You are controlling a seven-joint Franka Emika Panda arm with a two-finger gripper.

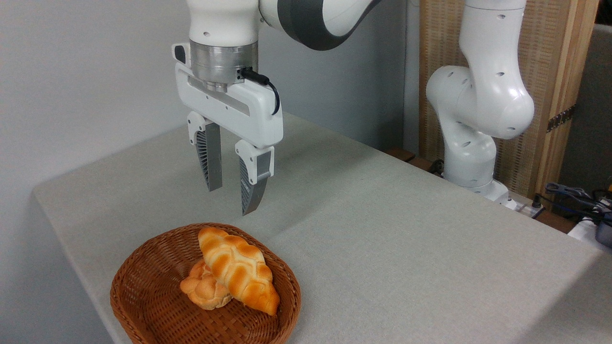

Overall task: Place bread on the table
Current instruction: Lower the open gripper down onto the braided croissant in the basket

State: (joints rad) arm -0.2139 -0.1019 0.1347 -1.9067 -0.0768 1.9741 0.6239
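The bread (239, 270), a long braided golden-orange loaf, lies in a brown wicker basket (143, 296) at the front left of the table (382, 229). It rests partly on top of a small round knotted bun (203, 289). My gripper (233, 197) hangs above and behind the basket, pointing down. Its two ribbed grey fingers (210, 162) stand apart with nothing between them, so it is open. The fingertips are well above the loaf and touch nothing.
The robot's white base and lower arm (478, 110) stand at the table's far right edge. Cables and a dark device (583, 200) lie beyond the right edge. A grey wall runs behind, with a wooden panel (564, 71) at the right.
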